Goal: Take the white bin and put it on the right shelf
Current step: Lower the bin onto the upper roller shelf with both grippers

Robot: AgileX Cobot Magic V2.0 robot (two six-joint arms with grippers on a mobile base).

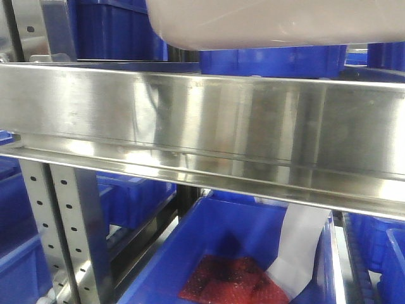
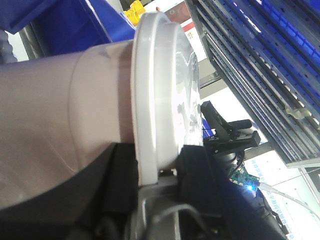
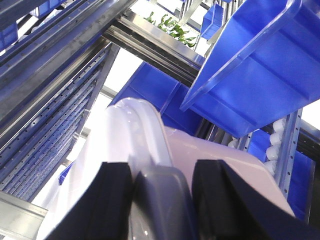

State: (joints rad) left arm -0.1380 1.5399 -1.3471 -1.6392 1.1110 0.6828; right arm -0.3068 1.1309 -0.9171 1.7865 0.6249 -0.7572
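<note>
A: Any lettering?
B: One red-and-white sign (image 2: 189, 31) and some blue lettering, too blurred to read.
A: The white bin (image 1: 278, 22)?
B: Translucent pinkish, pale lid, hanging just above the right shelf (image 1: 202, 120) rail; left gripper (image 2: 157, 167) and right gripper (image 3: 162, 187) each clamp its lid rim.

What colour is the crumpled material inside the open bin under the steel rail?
The crumpled material is red; the front-facing view shows it best.

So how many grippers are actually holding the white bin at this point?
2. The left gripper clamps the lid rim of the white bin, seen in the left wrist view. The right gripper clamps its rim too, seen in the right wrist view. Neither is hidden.
</note>
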